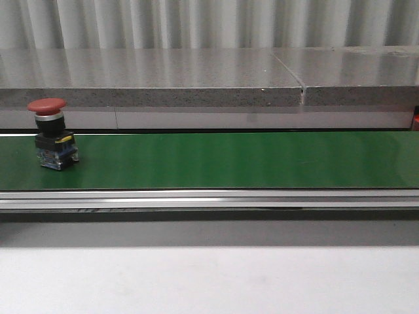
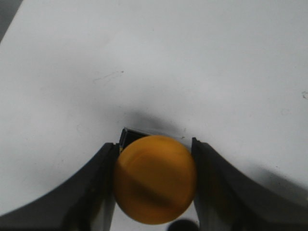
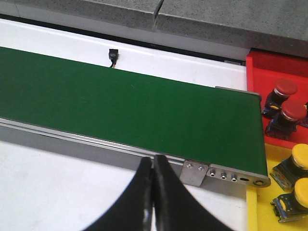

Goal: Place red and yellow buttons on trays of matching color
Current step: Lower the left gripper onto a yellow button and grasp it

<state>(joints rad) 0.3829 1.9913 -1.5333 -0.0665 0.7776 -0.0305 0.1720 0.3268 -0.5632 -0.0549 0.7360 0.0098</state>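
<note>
A: Across the middle of the front view runs the long green conveyor belt [image 1: 222,160] in its aluminium frame, with a grey speckled stone ledge [image 1: 150,78] behind it and the white tabletop [image 1: 209,281] in front.

B: And past the belt's end?

A: In the right wrist view, a red plastic tray [image 3: 276,65] sits just beyond the belt's end, and a yellow plastic tray [image 3: 262,211] lies beside it, nearer the camera. The red one holds two red mushroom-head buttons [image 3: 285,87]; the yellow one holds two yellow-capped buttons [image 3: 301,156].

B: Anything on the belt itself?

A: One red mushroom-head push button on a black-and-blue base [image 1: 52,134], upright, near the belt's left end.

B: The claws?

A: The left gripper [image 2: 155,185] is clamped on a round yellow button cap [image 2: 155,179], one dark finger [image 2: 94,192] pressed to each side, above the white surface. The right gripper [image 3: 153,192] is closed with nothing in it, its fingers touching, over the table's near side of the belt.
</note>
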